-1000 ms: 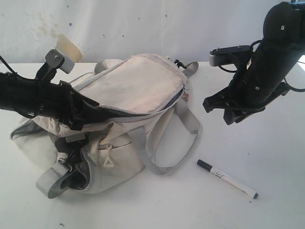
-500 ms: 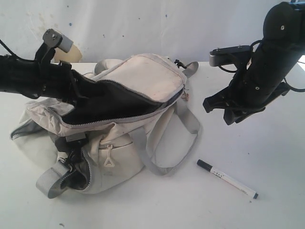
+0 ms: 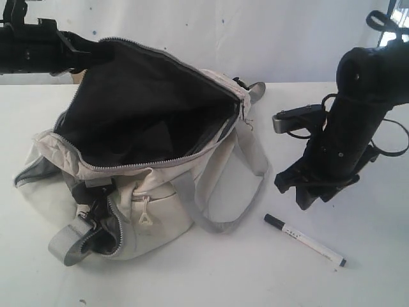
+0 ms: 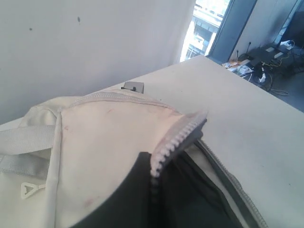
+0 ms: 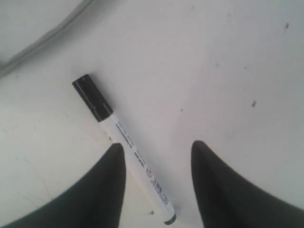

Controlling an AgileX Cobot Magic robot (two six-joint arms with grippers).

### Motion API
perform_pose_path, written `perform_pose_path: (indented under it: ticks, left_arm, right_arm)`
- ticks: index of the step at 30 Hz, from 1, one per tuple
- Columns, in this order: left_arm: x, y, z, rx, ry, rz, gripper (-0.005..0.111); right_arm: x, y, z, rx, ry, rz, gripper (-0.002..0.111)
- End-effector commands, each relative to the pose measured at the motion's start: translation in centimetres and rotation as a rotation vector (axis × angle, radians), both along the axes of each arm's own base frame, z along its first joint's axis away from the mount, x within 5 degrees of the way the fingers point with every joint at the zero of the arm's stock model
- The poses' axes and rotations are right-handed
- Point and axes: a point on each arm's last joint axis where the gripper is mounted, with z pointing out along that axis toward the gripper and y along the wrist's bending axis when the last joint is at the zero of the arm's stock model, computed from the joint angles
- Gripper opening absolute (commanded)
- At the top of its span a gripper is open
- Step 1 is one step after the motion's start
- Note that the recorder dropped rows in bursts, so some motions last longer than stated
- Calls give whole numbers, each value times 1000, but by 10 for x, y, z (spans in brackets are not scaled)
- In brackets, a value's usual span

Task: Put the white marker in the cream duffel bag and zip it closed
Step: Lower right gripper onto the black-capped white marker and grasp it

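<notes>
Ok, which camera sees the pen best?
The right wrist view: the white marker lies close up, cap and print clear. The exterior view shows it small on the table; the left wrist view misses it.

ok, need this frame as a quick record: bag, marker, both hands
bag: cream, on the table, main zipper open, dark lining showing
flap: lifted up
left hand: shut on the flap's zipper edge, holding it up
marker: flat on the table, outside the bag, on the right arm's side, black cap on
right hand: open, over the marker, not touching it
progress: marker not yet in the bag, bag unzipped
</notes>
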Motion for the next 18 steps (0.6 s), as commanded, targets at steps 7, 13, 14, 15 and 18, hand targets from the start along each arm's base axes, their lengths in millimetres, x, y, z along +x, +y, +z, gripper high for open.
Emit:
perform_pose_path:
  ticks: [7, 13, 14, 15, 18]
  left_arm:
    - [0, 0, 6, -39, -6, -8, 0]
    - [-1, 0, 5, -27, -7, -18, 0]
    - [-1, 0, 5, -27, -7, -18, 0]
    - [-1, 0, 5, -27, -7, -18, 0]
    - [0, 0, 5, -25, -7, -17, 0]
  right_arm:
    - [-2, 12, -30, 94, 118, 150, 42]
    - [-1, 13, -38, 83, 138, 155, 42]
    - [-2, 15, -40, 80, 144, 163, 42]
    - [-3, 17, -42, 78, 149, 169, 42]
    - [-6, 24, -47, 54, 165, 198, 42]
